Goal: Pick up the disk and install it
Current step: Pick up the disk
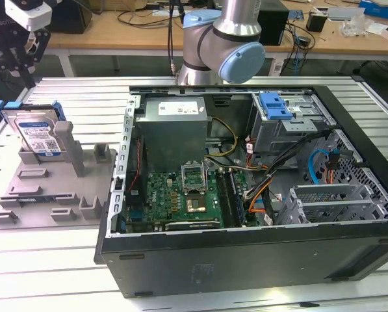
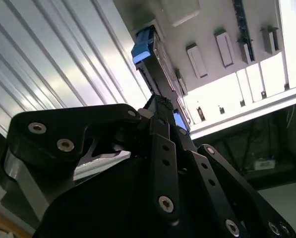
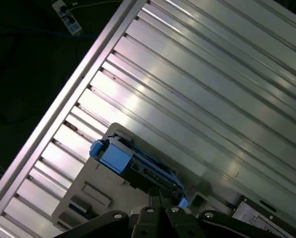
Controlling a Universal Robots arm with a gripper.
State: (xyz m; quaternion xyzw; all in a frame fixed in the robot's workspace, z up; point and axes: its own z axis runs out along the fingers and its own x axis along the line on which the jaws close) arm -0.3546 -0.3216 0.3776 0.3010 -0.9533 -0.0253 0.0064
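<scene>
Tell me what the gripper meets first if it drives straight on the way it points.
Most likely the disk, standing on edge in the grey fixture plate; both wrist views show it right ahead of the gripper. Gap unclear.

No text is coming through legibly: blue-and-white label (image 1: 41, 138) on the disk (image 1: 30, 122) and power supply sticker (image 1: 181, 108) are showing unreadable print.
</scene>
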